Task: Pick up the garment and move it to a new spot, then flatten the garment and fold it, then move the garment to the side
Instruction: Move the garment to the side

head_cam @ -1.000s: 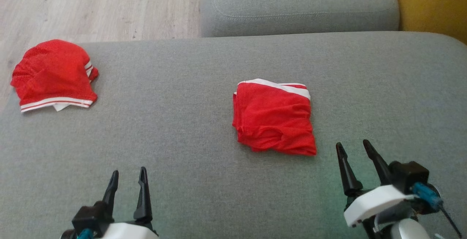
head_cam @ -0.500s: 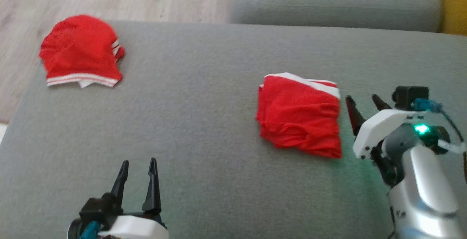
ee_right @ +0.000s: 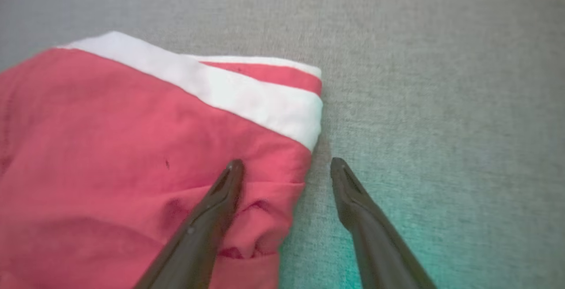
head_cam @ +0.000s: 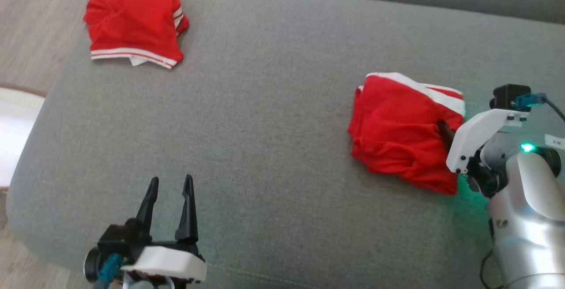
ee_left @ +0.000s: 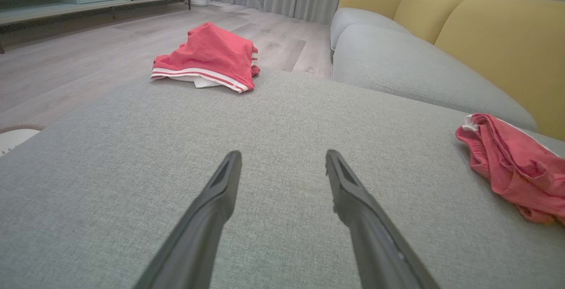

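A red garment [head_cam: 399, 134] lay folded into a rough square at about 3 o'clock on the grey sofa cushion [head_cam: 265, 125]. Its broad white band [head_cam: 437, 95] ran along the edge toward 1 o'clock, and its 5 o'clock edge was rumpled and bunched. A second red garment [head_cam: 132, 20] lay in a loose, crumpled heap at 11 o'clock, at the cushion's far corner, with its white-and-red striped hem [head_cam: 132, 55] facing 6 o'clock. The two lay well apart.

Soft even daylight; right wrist view blurred, green-tinted.
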`<state>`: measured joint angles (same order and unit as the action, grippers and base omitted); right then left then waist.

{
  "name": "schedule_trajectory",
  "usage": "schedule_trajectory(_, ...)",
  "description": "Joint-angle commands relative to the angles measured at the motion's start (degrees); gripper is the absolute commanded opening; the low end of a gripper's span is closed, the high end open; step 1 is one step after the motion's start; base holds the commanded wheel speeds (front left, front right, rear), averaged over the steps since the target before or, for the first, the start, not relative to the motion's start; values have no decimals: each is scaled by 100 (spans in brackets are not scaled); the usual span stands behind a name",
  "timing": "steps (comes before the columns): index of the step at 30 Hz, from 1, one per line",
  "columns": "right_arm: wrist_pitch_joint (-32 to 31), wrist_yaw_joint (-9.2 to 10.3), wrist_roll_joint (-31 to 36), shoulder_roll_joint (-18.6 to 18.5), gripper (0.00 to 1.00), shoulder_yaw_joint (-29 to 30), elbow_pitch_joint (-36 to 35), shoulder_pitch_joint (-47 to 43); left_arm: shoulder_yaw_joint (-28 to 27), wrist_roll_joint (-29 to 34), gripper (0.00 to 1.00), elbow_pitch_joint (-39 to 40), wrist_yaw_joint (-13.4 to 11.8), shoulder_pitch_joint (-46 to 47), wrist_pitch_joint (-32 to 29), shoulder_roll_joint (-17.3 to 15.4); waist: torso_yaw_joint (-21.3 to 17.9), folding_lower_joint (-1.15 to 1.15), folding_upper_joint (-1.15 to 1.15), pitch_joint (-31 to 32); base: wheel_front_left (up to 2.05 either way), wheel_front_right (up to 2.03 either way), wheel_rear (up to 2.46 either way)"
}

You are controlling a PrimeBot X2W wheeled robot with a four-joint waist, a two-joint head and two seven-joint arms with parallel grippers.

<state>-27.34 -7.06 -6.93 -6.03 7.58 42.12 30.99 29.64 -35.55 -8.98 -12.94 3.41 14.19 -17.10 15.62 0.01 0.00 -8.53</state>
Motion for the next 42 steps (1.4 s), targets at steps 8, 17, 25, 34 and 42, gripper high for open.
schedule_trajectory(8,89,-43,-210,25,0,-335,217,445,-150,147,100,274,8,423,28,-80,-69,-1,0,-333,0,0,0)
schedule_trajectory(17,545,-43,-388,-528,0,-701,-112,765,-150,265,100,635,-19,691,0,-156,-922,-1,0,-702,0,0,0)
schedule_trajectory(25,699,-43,-597,-1060,0,-613,-584,747,-139,397,100,872,-34,995,-108,-277,-2007,-1,0,-1100,0,0,0)
schedule_trajectory(34,803,-43,-609,-1079,0,-278,-974,727,-68,502,100,976,-5,1297,-290,-367,-2526,-1,0,-1386,0,0,0)
schedule_trajectory(42,661,-43,-66,-1679,0,-84,-993,1129,-31,562,100,1095,-31,1429,-398,-438,-2122,-1,0,-1671,0,0,0)
